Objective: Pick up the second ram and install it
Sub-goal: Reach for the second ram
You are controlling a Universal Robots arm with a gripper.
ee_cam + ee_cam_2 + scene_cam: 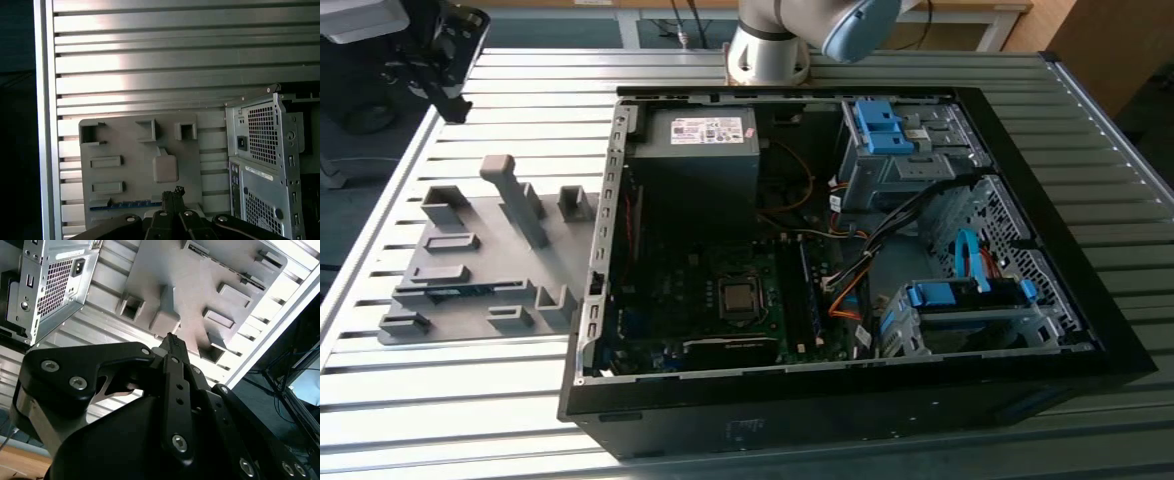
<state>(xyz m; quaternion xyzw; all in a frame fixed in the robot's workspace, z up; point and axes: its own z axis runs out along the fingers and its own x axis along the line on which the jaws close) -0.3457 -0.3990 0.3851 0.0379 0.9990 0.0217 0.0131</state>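
The second ram (125, 204) is a thin blue-green strip lying in a slot along one edge of the grey holder plate (140, 150). In the exterior view the second ram (460, 290) lies near the front of the holder plate (494, 260), left of the open computer case (854, 380). My gripper (172, 192) hangs high above the plate, well apart from the ram. Its black fingers meet at the tips with nothing between them, and in the second wrist view the gripper (172, 340) looks shut too. The exterior view shows the gripper (451, 105) at the upper left.
Several grey holder blocks (527, 200) stand up from the plate. The case holds a motherboard (734, 300), a power supply (700, 135), blue drive cages (887, 130) and loose cables. A long dark stick (811, 295) stands in a slot beside the processor. The slatted metal table (480, 400) ends close to the plate.
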